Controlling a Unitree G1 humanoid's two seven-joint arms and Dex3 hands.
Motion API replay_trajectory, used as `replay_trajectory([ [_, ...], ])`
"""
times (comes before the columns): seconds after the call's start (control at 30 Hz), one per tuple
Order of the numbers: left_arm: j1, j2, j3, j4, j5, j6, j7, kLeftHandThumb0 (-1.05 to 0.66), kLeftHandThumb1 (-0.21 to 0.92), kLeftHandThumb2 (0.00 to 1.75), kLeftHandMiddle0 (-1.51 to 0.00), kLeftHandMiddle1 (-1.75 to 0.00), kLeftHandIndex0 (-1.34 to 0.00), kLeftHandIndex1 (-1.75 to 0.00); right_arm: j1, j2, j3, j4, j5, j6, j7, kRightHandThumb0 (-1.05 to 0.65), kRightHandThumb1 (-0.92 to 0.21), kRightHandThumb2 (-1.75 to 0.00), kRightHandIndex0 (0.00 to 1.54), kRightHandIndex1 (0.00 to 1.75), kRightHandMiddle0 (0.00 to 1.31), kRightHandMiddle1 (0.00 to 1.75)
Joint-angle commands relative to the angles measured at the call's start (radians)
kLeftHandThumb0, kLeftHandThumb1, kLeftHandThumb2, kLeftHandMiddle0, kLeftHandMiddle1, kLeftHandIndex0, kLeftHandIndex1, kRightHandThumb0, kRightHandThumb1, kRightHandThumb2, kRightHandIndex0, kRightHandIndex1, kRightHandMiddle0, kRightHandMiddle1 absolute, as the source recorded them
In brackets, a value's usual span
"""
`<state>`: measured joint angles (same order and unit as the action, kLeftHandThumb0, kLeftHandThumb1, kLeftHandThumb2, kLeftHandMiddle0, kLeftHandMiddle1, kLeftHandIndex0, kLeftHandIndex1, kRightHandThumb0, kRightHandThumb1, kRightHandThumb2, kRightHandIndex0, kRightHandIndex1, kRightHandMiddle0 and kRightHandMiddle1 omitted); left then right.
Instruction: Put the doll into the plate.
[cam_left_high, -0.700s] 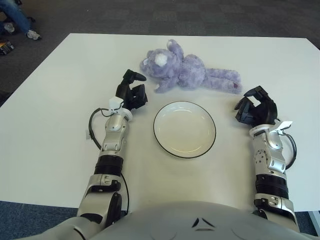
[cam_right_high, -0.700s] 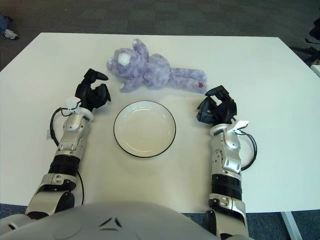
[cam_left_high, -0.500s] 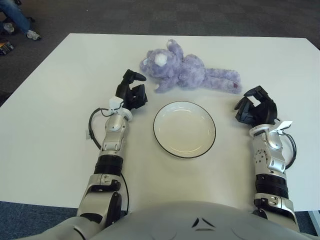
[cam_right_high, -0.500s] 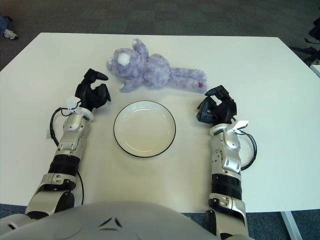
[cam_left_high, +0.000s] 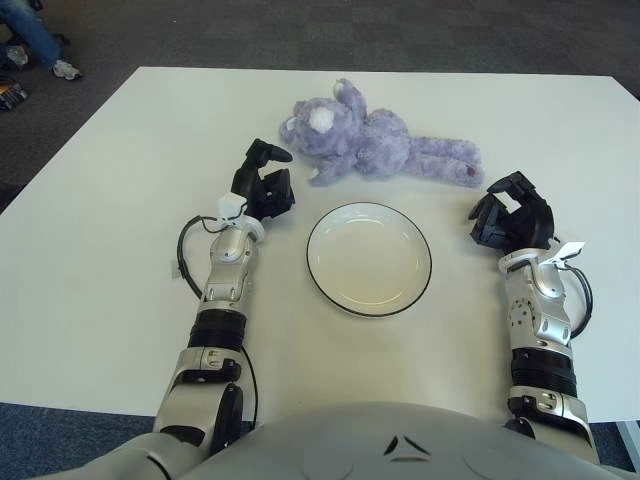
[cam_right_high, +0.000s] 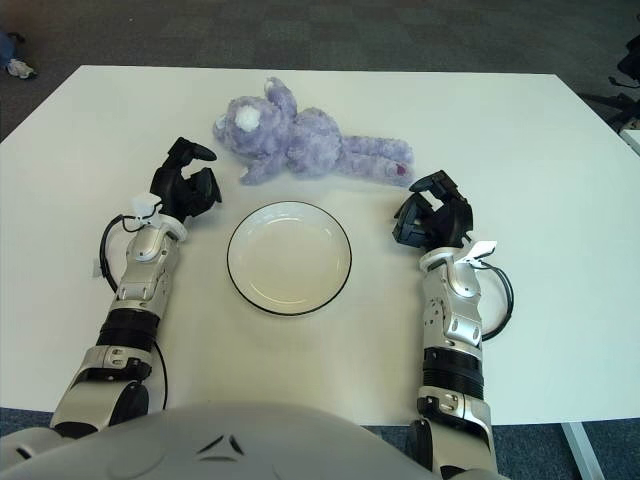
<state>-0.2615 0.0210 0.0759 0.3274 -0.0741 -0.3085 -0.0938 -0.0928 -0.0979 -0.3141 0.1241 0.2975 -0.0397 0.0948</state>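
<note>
A purple plush bear doll (cam_left_high: 372, 142) lies on its side on the white table, head to the left and legs stretched right, just beyond a white plate (cam_left_high: 369, 258) with a dark rim. The plate holds nothing. My left hand (cam_left_high: 263, 187) shows to the left of the plate, short of the doll's head, fingers loosely curled and holding nothing. My right hand (cam_left_high: 512, 217) shows to the right of the plate, near the doll's feet, fingers likewise relaxed and holding nothing.
The white table (cam_left_high: 120, 180) spreads wide on both sides, with dark carpet past its far edge. A person's leg and shoe (cam_left_high: 40, 45) show at the far left corner, off the table.
</note>
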Motion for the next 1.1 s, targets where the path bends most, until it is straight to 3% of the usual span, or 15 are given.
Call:
replay_trajectory([
  [0.0, 0.042, 0.001, 0.003, 0.037, -0.009, 0.005, -0.008, -0.40, 0.60, 0.95, -1.05, -1.75, -0.39, -1.75, 0.013, 0.014, -0.001, 0.020, 0.008, -0.004, -0.002, -0.01, -0.06, -1.56, 0.80, 1.75, 0.65, 1.59],
  [0.33, 0.039, 0.001, 0.000, 0.045, 0.006, -0.015, 0.001, -0.39, 0.62, 0.93, -1.00, -1.75, -0.38, -1.75, 0.014, 0.011, 0.001, 0.013, -0.023, -0.015, -0.032, -0.01, -0.08, -1.55, 0.79, 1.75, 0.63, 1.61],
  [0.6, 0.034, 0.001, -0.009, 0.081, 0.099, -0.142, 0.083, -0.39, 0.64, 0.91, -0.95, -1.75, -0.36, -1.75, 0.021, 0.007, 0.009, -0.043, -0.105, -0.017, -0.123, -0.01, -0.09, -1.52, 0.78, 1.75, 0.66, 1.55],
  [1.07, 0.015, 0.015, -0.015, 0.101, 0.237, -0.273, 0.245, -0.38, 0.67, 0.86, -0.92, -1.75, -0.34, -1.75, 0.019, -0.023, 0.036, -0.133, -0.213, 0.019, -0.194, -0.02, -0.11, -1.49, 0.78, 1.75, 0.66, 1.51],
])
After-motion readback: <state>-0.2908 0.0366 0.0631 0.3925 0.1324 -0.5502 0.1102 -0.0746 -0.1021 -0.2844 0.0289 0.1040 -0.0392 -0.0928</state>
